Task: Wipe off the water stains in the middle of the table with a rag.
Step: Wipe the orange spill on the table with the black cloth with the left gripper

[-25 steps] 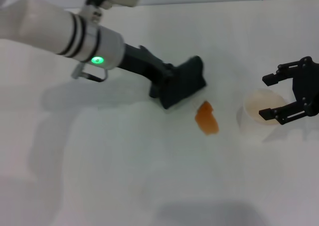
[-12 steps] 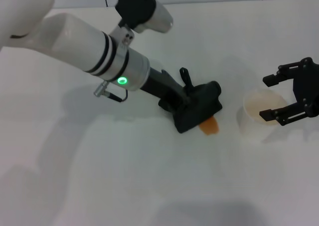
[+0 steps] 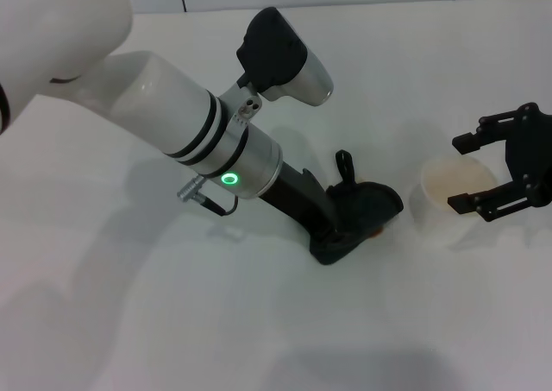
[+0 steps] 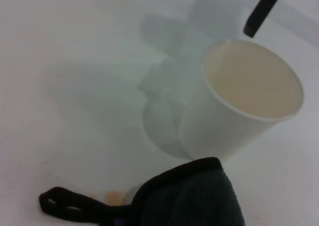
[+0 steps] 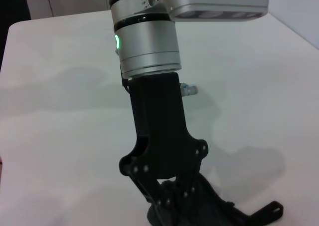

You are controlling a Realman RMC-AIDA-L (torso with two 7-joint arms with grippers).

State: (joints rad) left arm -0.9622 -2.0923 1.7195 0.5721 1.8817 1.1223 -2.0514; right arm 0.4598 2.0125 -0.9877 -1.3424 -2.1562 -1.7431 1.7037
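- Rag (image 3: 366, 214): on the table (image 3: 259, 322), centre, covering most of the water stains (image 3: 378, 231).
- Cup (image 3: 453, 197): at 3 o'clock of rag, just beside.
- Right gripper (image 3: 509, 167): at 3 o'clock of cup, over its rim.

From my remote station I see the left arm (image 3: 129, 97) as a thick white cylinder ending in a silver wrist collar (image 3: 246, 154) with two black bands and a green ring light — a black-and-silver camera housing (image 3: 280, 54) sits on top. The left gripper (image 3: 349, 223) is matt black, its linkage plates studded with small screws; the right gripper (image 3: 509, 171) is black too — an angular, open-framed linkage.
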